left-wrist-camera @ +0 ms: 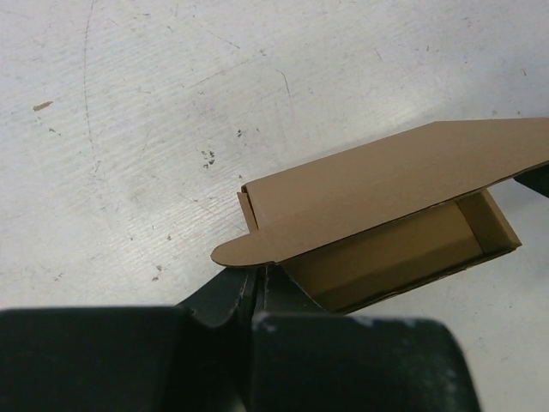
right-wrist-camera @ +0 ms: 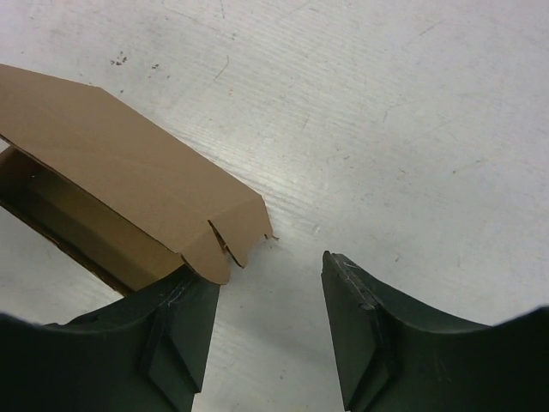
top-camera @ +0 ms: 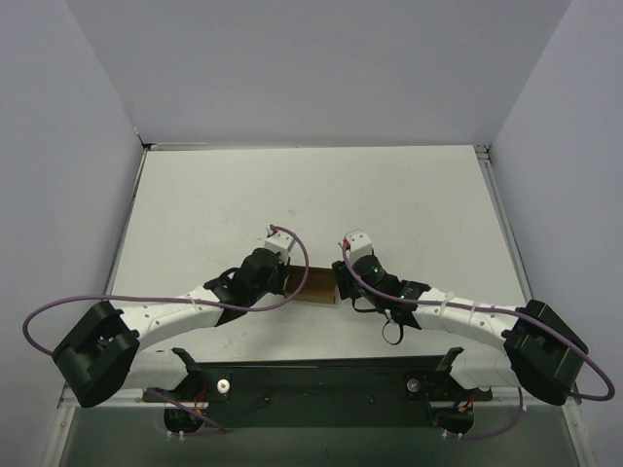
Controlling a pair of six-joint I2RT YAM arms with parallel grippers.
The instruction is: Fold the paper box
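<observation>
The paper box (top-camera: 317, 285) is a brown cardboard tray with its lid half raised, lying on the white table (top-camera: 292, 195) between my two grippers. In the left wrist view the paper box (left-wrist-camera: 386, 249) shows its open inside under the lid. My left gripper (left-wrist-camera: 260, 276) is shut at the box's near end corner, its tips under the lid's rounded tab, seemingly pinching the end wall. My right gripper (right-wrist-camera: 266, 268) is open with bare table between its fingers. Its left finger (right-wrist-camera: 184, 318) touches the underside of the paper box (right-wrist-camera: 120, 163) at the lid's notched tab.
Grey walls close in the table on the left, right and back. Both arms reach in from the near edge, with purple cables (top-camera: 58, 311) looping over them. The black mounting rail (top-camera: 321, 379) runs along the front.
</observation>
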